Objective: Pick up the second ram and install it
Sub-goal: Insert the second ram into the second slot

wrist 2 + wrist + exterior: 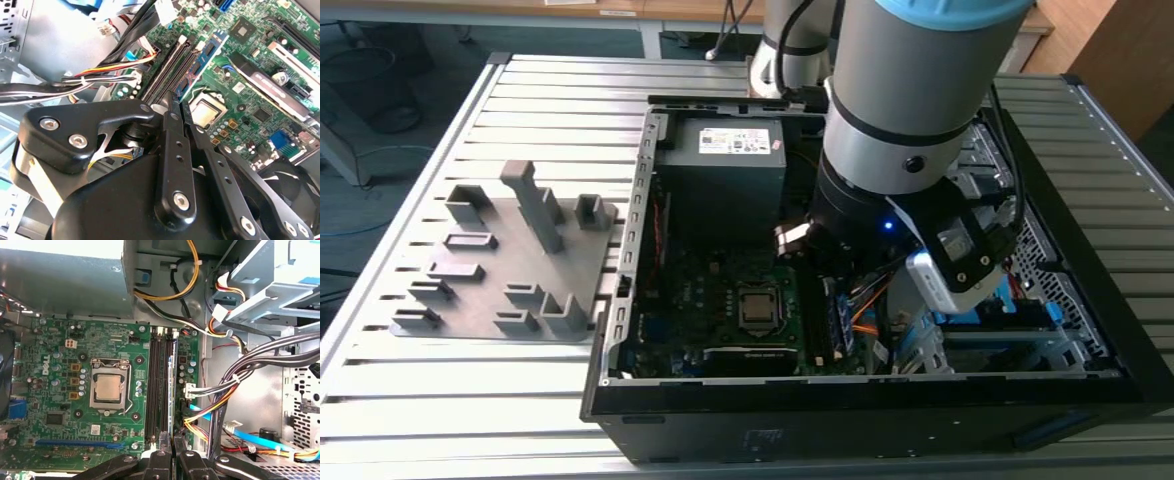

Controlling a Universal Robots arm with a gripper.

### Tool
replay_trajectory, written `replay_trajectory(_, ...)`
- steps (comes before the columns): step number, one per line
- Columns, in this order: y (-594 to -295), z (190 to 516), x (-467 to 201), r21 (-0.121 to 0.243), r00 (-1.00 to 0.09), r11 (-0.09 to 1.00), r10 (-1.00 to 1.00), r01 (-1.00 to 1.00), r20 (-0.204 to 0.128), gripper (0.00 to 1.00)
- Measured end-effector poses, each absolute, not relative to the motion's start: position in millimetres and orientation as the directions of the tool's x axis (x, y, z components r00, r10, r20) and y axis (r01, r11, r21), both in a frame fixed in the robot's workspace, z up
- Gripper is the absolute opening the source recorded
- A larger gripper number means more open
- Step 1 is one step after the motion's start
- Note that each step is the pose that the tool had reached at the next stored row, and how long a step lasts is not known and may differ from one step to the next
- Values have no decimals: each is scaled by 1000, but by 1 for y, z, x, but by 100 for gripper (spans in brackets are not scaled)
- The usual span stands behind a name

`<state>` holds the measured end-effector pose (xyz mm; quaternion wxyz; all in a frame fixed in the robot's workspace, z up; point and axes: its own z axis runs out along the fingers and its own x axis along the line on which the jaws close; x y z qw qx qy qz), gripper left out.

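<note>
At the exterior view's left, the gray holder tray (500, 265) sat on the slatted table (400, 400), with the open computer case (854, 400) beside it on the right. My gripper (172, 452) was inside the case over the motherboard (60, 360), right of the processor socket (109, 388). My fingers (161, 462) were clamped on the second ram (173, 390), which stood on edge at the memory slots (159, 385).

The second ram (173, 390) is a slim, long memory stick seen edge-on in the first wrist view, as a thin bluish line. It stands on its long edge, parallel to the black memory slots and just beside them on the motherboard. In the second wrist view its blue-green face (212, 52) shows. One end sits pinched in the gripper (172, 452). Whether it is seated in a slot cannot be told.
</note>
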<state>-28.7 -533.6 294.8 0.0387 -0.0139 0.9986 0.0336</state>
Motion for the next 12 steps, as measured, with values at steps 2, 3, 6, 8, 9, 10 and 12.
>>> replay_trajectory(2, -534, 295, -29, 63, -998, 998, -12, -16, -63, 14)
replay_trajectory(3, -534, 295, -29, 59, -999, 998, -9, -12, -53, 14)
replay_trajectory(6, -533, 295, -29, 30, -1000, 1000, -7, -8, -29, 14)
replay_trajectory(8, -532, 294, -28, 23, -1000, 1000, -4, -5, -29, 14)
replay_trajectory(9, -531, 294, -28, 23, -1000, 1000, -2, -3, -29, 14)
replay_trajectory(10, -530, 293, -28, 23, -1000, 1000, 0, 0, -29, 14)
replay_trajectory(12, -530, 293, -28, 23, -1000, 1000, 2, 2, -29, 14)
